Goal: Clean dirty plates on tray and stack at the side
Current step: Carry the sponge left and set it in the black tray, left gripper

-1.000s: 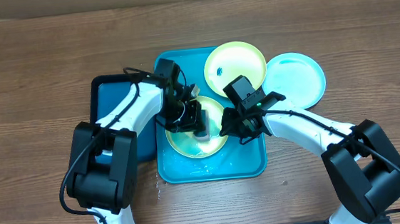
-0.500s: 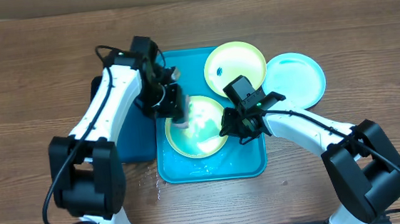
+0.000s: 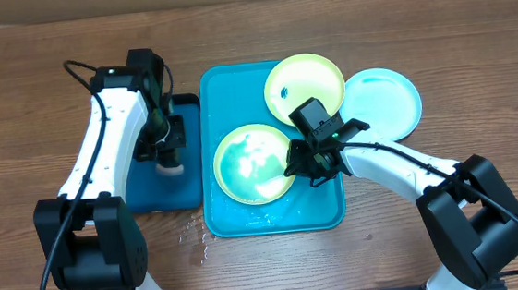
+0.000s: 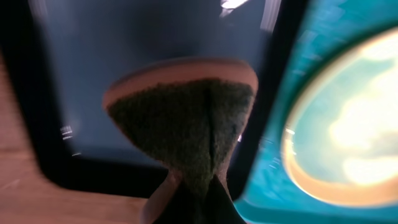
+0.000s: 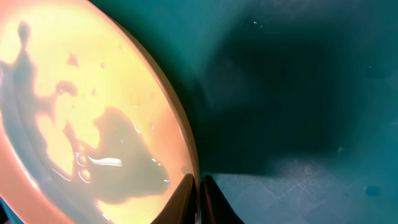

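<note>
A wet pale yellow-green plate [image 3: 253, 164] lies on the turquoise tray [image 3: 274, 216]. My right gripper [image 3: 295, 165] is shut on its right rim; the right wrist view shows the fingers [image 5: 198, 186] pinching the plate's edge [image 5: 93, 118]. A second yellow-green plate [image 3: 304, 87] with a blue smear rests at the tray's back right, partly over the light blue plate [image 3: 382, 104] on the table. My left gripper [image 3: 169, 159] is shut on a sponge [image 4: 186, 118], held over the dark-blue tray [image 3: 156, 195].
The dark-blue black-rimmed tray [image 4: 74, 93] lies just left of the turquoise tray [image 4: 323, 186]. Water drops lie on the wooden table [image 3: 197, 238] by the turquoise tray's front left corner.
My left gripper has carried the sponge left, off the wet plate and over to the dark-blue tray. My right gripper has stayed on the plate's rim.
</note>
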Available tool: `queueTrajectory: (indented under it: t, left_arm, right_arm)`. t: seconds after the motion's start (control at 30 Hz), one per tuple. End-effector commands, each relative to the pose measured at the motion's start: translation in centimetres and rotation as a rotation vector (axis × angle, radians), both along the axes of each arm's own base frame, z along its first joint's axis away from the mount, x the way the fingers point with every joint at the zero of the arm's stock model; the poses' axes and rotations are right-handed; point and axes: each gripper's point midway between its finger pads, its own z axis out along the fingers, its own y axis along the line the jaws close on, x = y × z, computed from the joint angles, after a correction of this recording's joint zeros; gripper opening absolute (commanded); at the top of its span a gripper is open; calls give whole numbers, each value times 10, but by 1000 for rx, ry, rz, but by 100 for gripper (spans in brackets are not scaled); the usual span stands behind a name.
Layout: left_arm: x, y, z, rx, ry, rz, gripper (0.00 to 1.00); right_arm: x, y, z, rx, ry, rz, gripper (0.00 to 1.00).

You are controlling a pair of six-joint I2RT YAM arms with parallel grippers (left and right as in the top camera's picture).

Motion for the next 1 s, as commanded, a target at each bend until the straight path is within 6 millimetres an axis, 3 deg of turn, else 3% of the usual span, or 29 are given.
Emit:
queueTrajectory:
  t: [0.0,0.57,0.97]
  left_arm:
    - [10,22,13,122,-79,77,4]
    - [13,33,-20,186,-111,72,4]
    - [19,27,-46,147,-147,-52,4]
  right_arm:
    - [-1,0,-2,-1,3,3,7]
    - [-1,0,-3,-3,3,5,7]
    - [-1,1,-2,-1,1,5,7]
